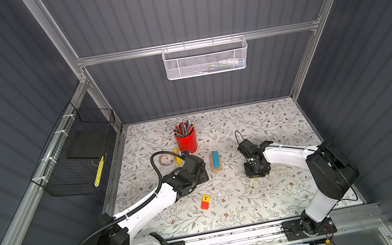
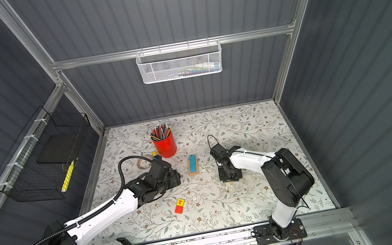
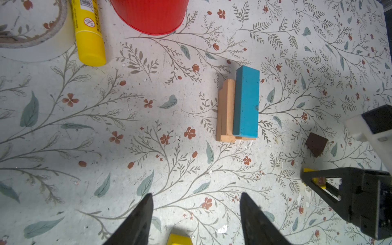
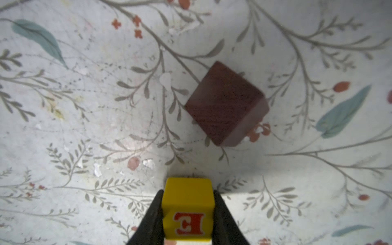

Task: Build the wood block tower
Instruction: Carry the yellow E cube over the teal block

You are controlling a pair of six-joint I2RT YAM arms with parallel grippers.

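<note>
A blue plank (image 3: 246,101) lies on stacked tan planks (image 3: 226,110) at mid-table, seen in both top views (image 1: 216,162) (image 2: 193,165). My right gripper (image 4: 187,192) is shut on a yellow cube (image 4: 187,207) with a red E, low over the table right of the stack (image 1: 254,176). The dark brown roof-shaped piece (image 4: 226,104) lies just beyond that cube. My left gripper (image 3: 196,195) hangs open and empty left of the stack. A yellow T cube (image 1: 206,198) touches a red cube (image 1: 205,205) near the front.
A red pencil cup (image 1: 185,140), a yellow glue stick (image 1: 177,156) and a tape roll (image 1: 166,159) stand behind the left gripper. A white mesh basket (image 1: 206,59) hangs on the back wall. A black wire basket (image 1: 75,158) hangs on the left wall.
</note>
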